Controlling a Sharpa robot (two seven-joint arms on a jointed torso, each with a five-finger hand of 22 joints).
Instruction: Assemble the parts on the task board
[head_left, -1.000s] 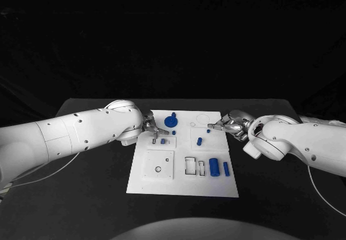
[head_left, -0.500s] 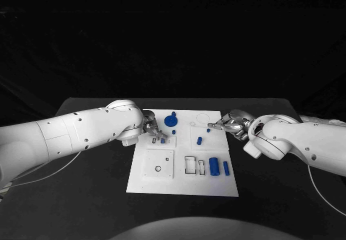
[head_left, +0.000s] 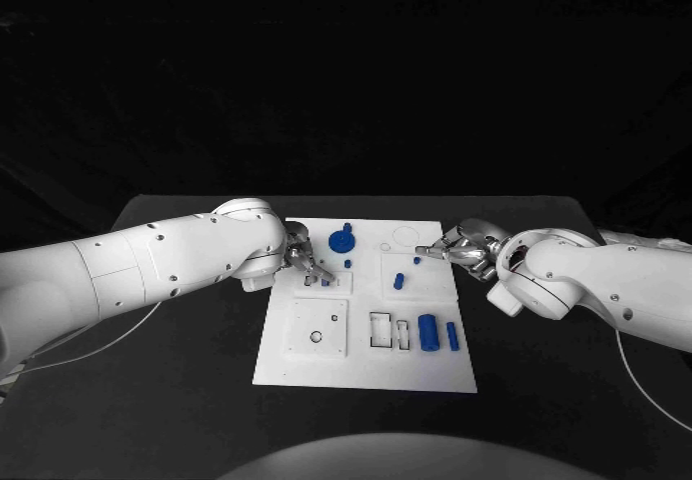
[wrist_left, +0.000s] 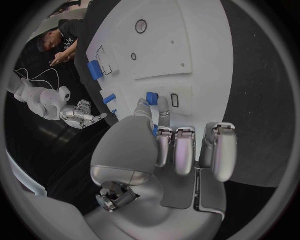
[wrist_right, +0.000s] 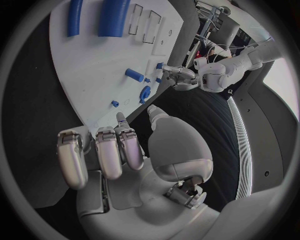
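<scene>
- Fingers of left hand (wrist_left: 164, 131) pinch a small blue part (wrist_left: 152, 98) at a task board (head_left: 364, 350) slot.
- Right hand (head_left: 464, 249) holds nothing, fingers closed.
- Blue cylinders (head_left: 427, 331) lie loose; assembly looks early.

The flat white rectangular task board (head_left: 366, 345) is lying in the middle of the black table (head_left: 173, 400). A round blue disc-shaped part (head_left: 342, 241) is sitting at its far edge, a short blue peg (head_left: 398, 282) nearer the centre, and a thick blue cylinder (head_left: 427, 332) beside a thin blue bar (head_left: 451, 337) toward the near right corner.
</scene>
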